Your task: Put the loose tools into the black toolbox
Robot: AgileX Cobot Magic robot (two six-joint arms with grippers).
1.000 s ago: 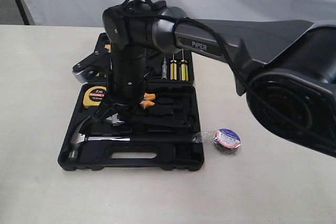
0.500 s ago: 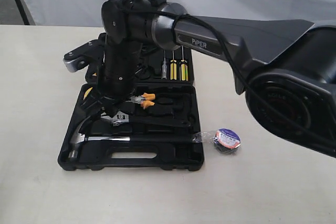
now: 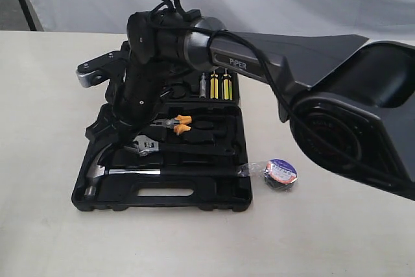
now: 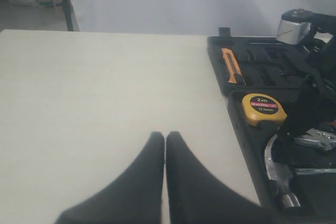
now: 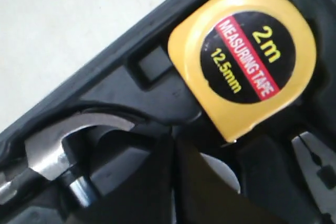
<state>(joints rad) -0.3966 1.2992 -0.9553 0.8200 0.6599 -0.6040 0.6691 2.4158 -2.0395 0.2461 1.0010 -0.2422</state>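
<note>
The black toolbox (image 3: 162, 202) lies open on the table. In its front half lie the claw hammer (image 3: 123, 172) and, just behind it, the adjustable wrench (image 3: 148, 146). The black tape roll (image 3: 280, 173) sits on the table to the right of the box. My right gripper (image 3: 98, 133) reaches across and hangs low over the box's left side, shut and holding nothing. Its wrist view shows the shut gripper (image 5: 173, 140) between the hammer head (image 5: 52, 145) and the yellow tape measure (image 5: 247, 51). My left gripper (image 4: 165, 135) is shut over bare table left of the toolbox (image 4: 239, 114).
Orange-handled pliers (image 3: 176, 124) lie in the box behind the wrench. Screwdrivers (image 3: 219, 85) stand in the rear half, and an orange knife (image 4: 231, 65) lies there too. The right arm's long link spans the table's right side above the tape roll.
The right gripper has swung left from over the wrench to the box's left edge, hiding the tape measure in the exterior view. The wrench now lies uncovered in the box.
</note>
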